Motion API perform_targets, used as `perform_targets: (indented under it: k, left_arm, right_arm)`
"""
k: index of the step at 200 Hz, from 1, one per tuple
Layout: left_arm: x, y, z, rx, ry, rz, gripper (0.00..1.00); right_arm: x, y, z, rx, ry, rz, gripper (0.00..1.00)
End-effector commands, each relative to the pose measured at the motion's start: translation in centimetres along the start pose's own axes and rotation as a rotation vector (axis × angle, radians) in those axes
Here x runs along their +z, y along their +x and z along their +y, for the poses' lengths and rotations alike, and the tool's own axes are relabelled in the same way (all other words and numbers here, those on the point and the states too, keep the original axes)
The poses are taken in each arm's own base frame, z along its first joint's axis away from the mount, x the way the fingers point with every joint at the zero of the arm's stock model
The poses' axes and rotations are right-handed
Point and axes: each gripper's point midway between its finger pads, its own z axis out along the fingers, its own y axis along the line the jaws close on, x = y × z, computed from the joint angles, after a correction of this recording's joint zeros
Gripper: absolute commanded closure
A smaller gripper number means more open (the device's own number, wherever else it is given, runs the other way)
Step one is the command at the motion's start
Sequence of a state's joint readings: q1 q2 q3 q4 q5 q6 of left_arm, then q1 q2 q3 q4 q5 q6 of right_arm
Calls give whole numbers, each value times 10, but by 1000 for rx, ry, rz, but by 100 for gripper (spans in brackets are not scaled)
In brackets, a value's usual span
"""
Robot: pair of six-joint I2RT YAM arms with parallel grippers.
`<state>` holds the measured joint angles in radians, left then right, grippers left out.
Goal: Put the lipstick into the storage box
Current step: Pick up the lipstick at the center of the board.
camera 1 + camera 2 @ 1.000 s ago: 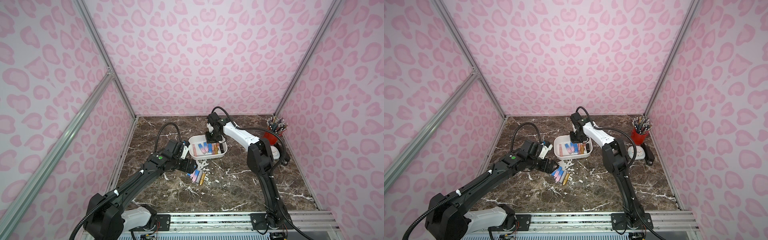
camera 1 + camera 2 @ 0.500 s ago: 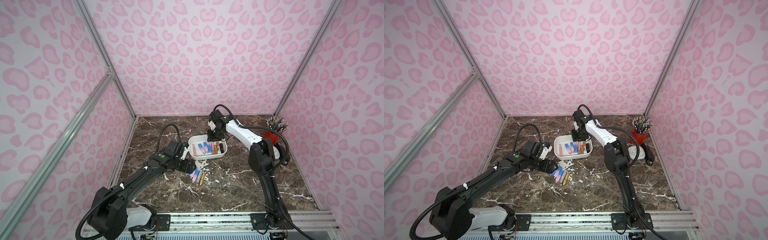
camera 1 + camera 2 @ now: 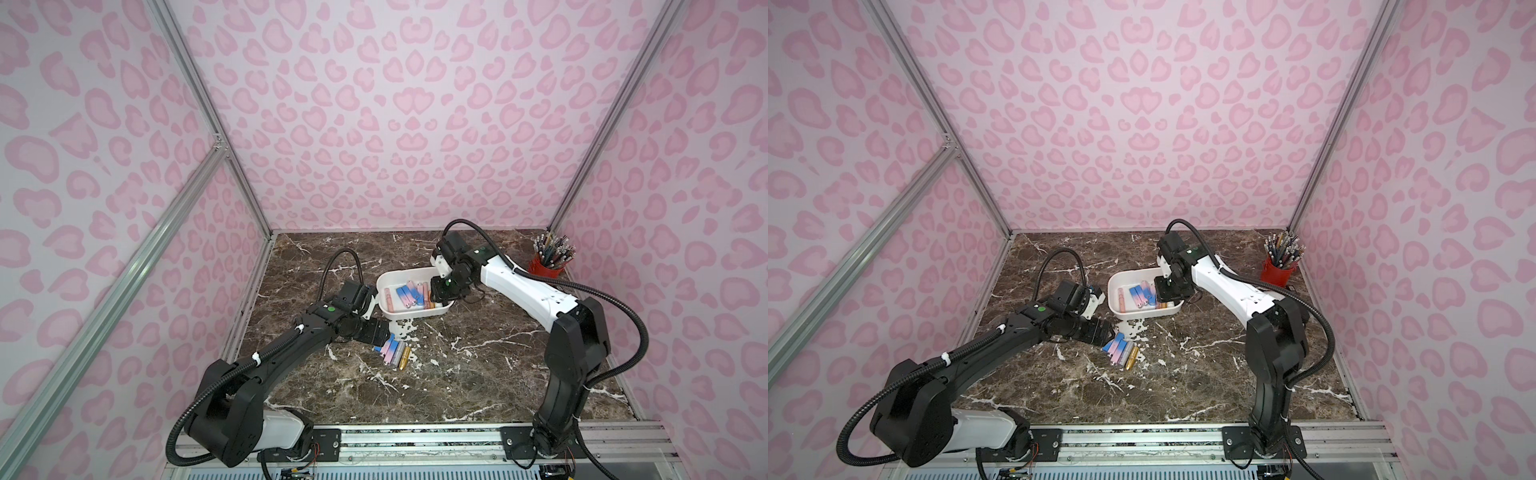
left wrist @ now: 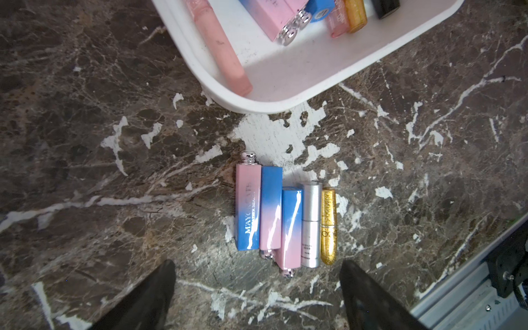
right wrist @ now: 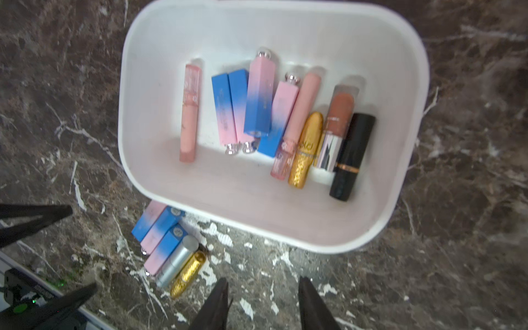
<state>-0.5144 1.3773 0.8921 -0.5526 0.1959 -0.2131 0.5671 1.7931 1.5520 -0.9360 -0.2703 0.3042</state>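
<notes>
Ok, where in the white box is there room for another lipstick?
Inside the storage box, the floor is bare along the long wall nearest the loose pile on the table, and between the pink gloss tube and the blue-pink tubes. A smaller gap lies between the pink gloss tube and its end wall. From the blue-pink tubes to the black lipstick it is crowded.

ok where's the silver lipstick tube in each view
Top view: silver tube, loose row outside the storage box.
Top view: silver tube, same row.
Left wrist: silver tube, beside the gold tube.
Right wrist: silver tube, beside the gold tube.
Shared landmark: the storage box.
</notes>
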Motion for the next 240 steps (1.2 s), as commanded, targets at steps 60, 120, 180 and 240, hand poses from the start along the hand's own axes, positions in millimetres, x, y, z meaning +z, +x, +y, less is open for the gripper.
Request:
perform_targets:
  k: [60, 120, 180, 240]
  left_arm:
    - [10, 7, 17, 54, -82, 50, 11]
    - [19, 10, 21, 47, -98, 62, 12]
    - [26, 9, 27, 42, -125, 76, 21]
    - [38, 6, 27, 35, -120, 103, 23]
  right_arm:
    - [-7, 91, 29, 7, -118, 2, 9]
    - [-13, 115, 38, -1, -107, -37, 1]
    - [-26, 121, 25, 4, -58, -73, 1]
    - [-24, 113, 24, -11, -33, -72, 1]
